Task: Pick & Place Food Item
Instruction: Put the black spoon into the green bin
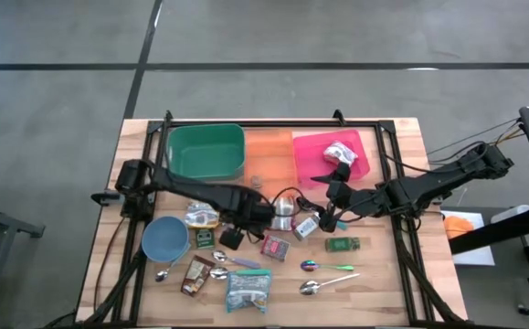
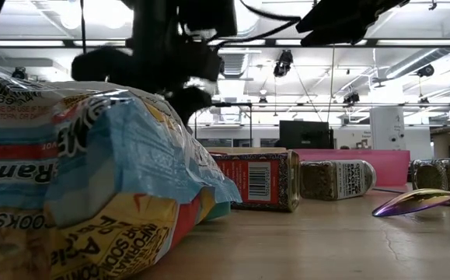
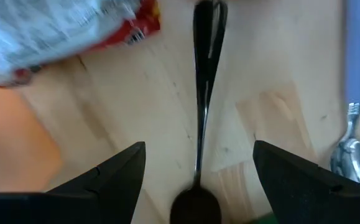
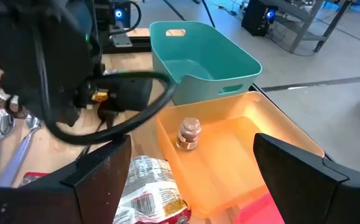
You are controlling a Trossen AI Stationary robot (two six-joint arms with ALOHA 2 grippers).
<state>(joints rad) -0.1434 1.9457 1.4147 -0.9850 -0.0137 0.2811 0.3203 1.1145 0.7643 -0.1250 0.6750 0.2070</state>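
I see the wooden bench (image 1: 401, 265) carrying three bins along its far edge: a green bin (image 1: 206, 151) on the left that looks bare inside, an orange tray (image 1: 269, 149) in the middle with one small jar (image 4: 188, 134) standing upright in it, and a pink tray (image 1: 314, 155) on the right with a crinkled silver packet (image 1: 343, 154) lying in it. My left hand (image 1: 262, 215) sits low over the middle of the bench with its fingers spread wide and nothing between them; its wrist camera looks down on a dark spoon (image 3: 203, 93) lying flat on the wood, its long handle running straight up the gap between the fingers and its bowl toward the wrist. My right hand (image 1: 331, 191) hovers by the near edge of the pink tray, fingers also wide apart and holding nothing. The food packets lie toward the near side of the bench: a blue-and-white noodle packet (image 1: 248, 291) at the front edge, a red box (image 1: 274, 247) just behind it, and a brown wrapper (image 1: 195, 276) to the left, though I cannot read its label from above. A blue bowl (image 1: 165, 239) stands left of these, and an iridescent spoon (image 1: 326, 267) lies flat toward the right.
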